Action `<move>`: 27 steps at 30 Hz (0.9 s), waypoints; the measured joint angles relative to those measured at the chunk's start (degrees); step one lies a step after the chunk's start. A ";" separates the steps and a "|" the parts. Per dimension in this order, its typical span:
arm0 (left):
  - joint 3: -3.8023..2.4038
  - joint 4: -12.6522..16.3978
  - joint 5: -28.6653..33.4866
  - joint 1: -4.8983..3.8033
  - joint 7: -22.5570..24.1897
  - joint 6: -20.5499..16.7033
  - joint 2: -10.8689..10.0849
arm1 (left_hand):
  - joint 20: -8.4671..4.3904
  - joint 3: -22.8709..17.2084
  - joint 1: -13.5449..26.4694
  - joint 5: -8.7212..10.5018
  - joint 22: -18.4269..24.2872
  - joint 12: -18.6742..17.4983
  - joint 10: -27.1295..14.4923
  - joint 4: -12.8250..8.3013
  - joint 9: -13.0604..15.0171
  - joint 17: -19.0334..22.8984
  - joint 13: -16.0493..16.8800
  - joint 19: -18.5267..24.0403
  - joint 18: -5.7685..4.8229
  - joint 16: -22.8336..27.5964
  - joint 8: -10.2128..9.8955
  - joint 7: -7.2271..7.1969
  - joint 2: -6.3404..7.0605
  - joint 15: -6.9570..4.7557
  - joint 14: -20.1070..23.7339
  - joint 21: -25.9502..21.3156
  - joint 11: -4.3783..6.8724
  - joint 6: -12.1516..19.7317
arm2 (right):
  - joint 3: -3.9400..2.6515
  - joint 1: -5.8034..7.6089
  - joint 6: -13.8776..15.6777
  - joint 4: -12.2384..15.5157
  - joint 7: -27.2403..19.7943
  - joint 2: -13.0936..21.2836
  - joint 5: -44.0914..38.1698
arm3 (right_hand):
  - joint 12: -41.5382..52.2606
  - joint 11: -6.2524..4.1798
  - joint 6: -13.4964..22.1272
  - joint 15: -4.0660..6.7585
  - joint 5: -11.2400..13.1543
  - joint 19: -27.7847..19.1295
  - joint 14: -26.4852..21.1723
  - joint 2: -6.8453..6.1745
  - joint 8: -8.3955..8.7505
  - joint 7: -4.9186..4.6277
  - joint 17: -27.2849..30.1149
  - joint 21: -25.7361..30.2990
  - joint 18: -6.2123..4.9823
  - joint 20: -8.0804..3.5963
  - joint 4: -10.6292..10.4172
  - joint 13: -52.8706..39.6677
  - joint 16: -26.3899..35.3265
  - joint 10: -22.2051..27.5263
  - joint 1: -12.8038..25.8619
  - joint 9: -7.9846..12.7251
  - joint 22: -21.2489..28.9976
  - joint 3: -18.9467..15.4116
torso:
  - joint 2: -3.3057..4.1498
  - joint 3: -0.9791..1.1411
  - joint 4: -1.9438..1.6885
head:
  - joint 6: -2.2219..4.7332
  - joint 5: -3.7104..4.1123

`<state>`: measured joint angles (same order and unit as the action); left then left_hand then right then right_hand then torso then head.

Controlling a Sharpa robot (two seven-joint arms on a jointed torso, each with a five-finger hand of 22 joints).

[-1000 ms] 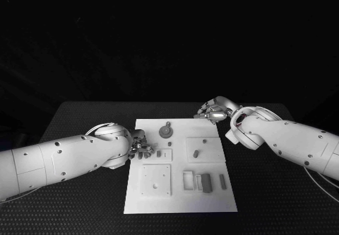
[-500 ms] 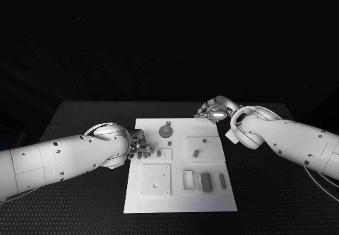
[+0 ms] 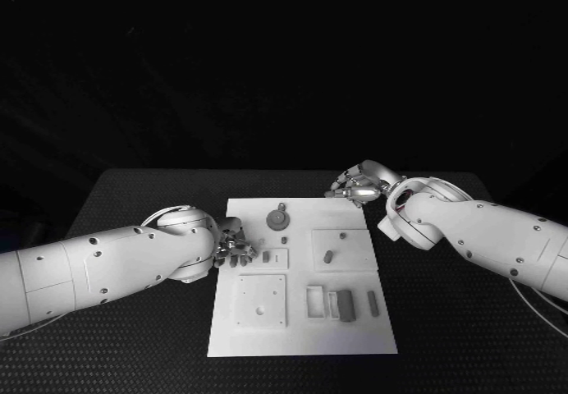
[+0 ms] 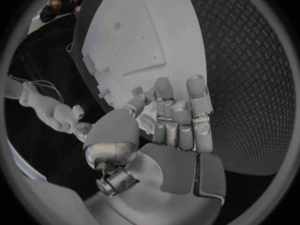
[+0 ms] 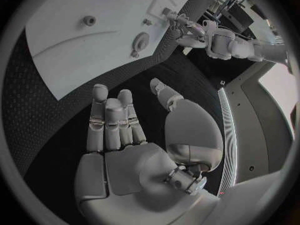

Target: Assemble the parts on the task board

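The white task board lies in the middle of the table. Grey parts sit on it: a round disc at the far end, a small peg, and upright blocks near the front. My left hand hovers at the board's left edge, its fingers stretched out side by side and holding nothing. My right hand is at the board's far right corner, over the black table, with its fingers extended and nothing in them. The right wrist view shows the disc and board beyond the fingertips.
A square white plate and a small frame sit on the board's near half. Black textured table surrounds the board on all sides. My left forearm lies over the table's left part and my right forearm over its right.
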<state>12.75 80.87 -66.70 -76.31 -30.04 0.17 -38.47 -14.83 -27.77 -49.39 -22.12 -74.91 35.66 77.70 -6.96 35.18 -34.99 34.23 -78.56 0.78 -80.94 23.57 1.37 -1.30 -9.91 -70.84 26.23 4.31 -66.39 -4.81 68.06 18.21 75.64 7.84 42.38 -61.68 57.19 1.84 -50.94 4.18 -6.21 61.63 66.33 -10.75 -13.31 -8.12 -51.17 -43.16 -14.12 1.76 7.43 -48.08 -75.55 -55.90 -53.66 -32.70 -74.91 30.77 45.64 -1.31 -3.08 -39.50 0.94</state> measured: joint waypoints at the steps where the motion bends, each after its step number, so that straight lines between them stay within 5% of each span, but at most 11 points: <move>1: 0.00 0.00 0.00 0.00 0.01 0.03 0.00 | 0.00 0.00 0.00 0.00 0.00 0.00 0.00 0.00 0.00 0.00 0.00 0.00 0.00 0.00 0.00 0.00 0.00 -0.03 0.01 0.00 0.00 0.00 | 0.00 0.00 -0.01 0.00 0.00 0.00 0.00 | 0.00 0.00 0.00 0.00 0.00 0.00 0.00 0.00 0.00 0.00 0.00 0.00 0.01 0.00 0.00 0.00 0.00 0.00 0.00 0.00 0.00 0.00 | 0.00 0.00 0.00 | 0.00 -0.01; 27: -0.04 -0.03 0.14 0.01 0.44 0.80 -0.11 | -0.09 0.01 -1.01 -0.10 -0.03 0.00 0.21 -0.01 0.13 -0.23 0.20 -0.29 0.00 0.00 0.00 0.00 0.84 -0.11 -0.02 0.00 0.21 0.00 | 0.00 -0.05 -0.11 -0.01 0.00 0.03 0.01 | -0.01 0.00 0.00 -0.01 0.00 0.00 0.01 0.00 0.00 0.05 0.00 0.00 0.00 0.00 0.00 0.05 0.00 0.00 0.00 0.00 0.00 0.00 | -0.01 0.07 0.03 | -0.10 -0.17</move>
<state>12.71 80.84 -66.56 -76.30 -29.60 0.97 -38.58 -14.92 -27.76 -50.40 -22.23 -74.95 35.66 77.91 -6.98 35.31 -35.22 34.44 -78.86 0.79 -80.94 23.58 1.37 -0.46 -10.01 -70.86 26.23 4.52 -66.39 -4.81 68.02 18.10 75.63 7.84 42.41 -61.68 57.18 1.84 -50.94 4.17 -6.21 61.63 66.35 -10.76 -13.31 -8.07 -51.17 -43.16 -14.11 1.76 7.43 -48.03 -75.55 -55.90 -53.66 -32.70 -74.91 30.77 45.64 -1.24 -3.05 -39.59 0.77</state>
